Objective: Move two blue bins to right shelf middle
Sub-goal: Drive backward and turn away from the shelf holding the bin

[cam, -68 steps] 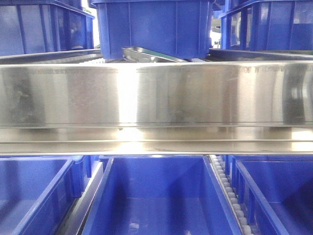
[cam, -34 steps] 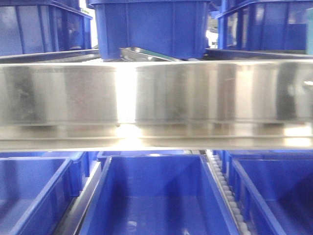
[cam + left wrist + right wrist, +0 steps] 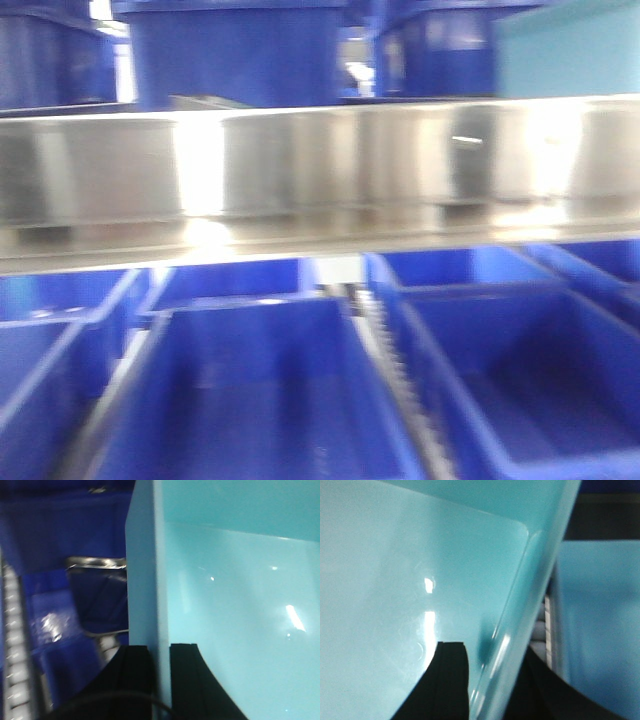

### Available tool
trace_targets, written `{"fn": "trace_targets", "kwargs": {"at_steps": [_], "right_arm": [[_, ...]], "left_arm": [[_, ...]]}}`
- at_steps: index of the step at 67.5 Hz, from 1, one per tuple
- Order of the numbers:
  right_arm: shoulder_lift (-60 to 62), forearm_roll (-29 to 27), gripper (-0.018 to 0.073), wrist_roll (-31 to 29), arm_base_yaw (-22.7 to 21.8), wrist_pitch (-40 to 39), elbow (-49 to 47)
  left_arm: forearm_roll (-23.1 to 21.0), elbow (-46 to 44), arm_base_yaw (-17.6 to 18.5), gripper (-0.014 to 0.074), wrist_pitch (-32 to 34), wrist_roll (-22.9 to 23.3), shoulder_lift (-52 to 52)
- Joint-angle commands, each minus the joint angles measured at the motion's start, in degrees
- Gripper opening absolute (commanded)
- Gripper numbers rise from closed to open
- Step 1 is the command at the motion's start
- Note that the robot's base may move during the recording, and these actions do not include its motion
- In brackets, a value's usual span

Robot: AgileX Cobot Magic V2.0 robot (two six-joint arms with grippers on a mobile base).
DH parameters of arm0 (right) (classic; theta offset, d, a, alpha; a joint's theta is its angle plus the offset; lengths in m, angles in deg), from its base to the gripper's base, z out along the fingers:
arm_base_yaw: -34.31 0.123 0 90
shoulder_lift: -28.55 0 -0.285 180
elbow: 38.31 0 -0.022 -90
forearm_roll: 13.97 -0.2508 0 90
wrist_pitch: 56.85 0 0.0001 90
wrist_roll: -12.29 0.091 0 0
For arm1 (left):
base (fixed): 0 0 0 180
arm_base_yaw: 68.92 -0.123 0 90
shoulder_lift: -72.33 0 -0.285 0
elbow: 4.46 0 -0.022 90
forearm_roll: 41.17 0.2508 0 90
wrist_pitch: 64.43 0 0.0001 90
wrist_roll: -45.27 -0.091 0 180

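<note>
The left claw (image 3: 162,680) and the right claw (image 3: 492,690) each clamp a wall of the pale blue bin (image 3: 565,55), which is above the steel rail (image 3: 300,165), toward its right end. If the arms move unevenly the thin walls may slip out, or the base may clip the rail.

Pale blue bin (image 3: 565,50) — newly upper right

Place: I face warehouse racking.
Shelving: long brushed-steel shelf rail (image 3: 320,165).
Stock: rows of open blue plastic bins (image 3: 250,390), white roller track (image 3: 382,340) between.
</note>
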Motion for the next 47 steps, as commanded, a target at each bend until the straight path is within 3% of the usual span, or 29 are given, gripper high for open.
{"fn": "trace_targets", "kwargs": {"at_steps": [1, 25, 47], "right_arm": [[0.0, 2.0, -0.0153, -0.2, -0.6, -0.9, -0.6], [0.0, 2.0, -0.0153, -0.2, -0.6, -0.9, -0.6], [0.0, 2.0, -0.0153, -0.2, -0.6, -0.9, -0.6]], "left_arm": [[-2.6, -0.8, 0.0, -0.0111, 6.1, 0.0, -1.2], [-2.6, -0.8, 0.0, -0.0111, 13.1, 0.0, -1.2], [-2.6, -0.8, 0.0, -0.0111, 14.1, 0.0, -1.2]]}}
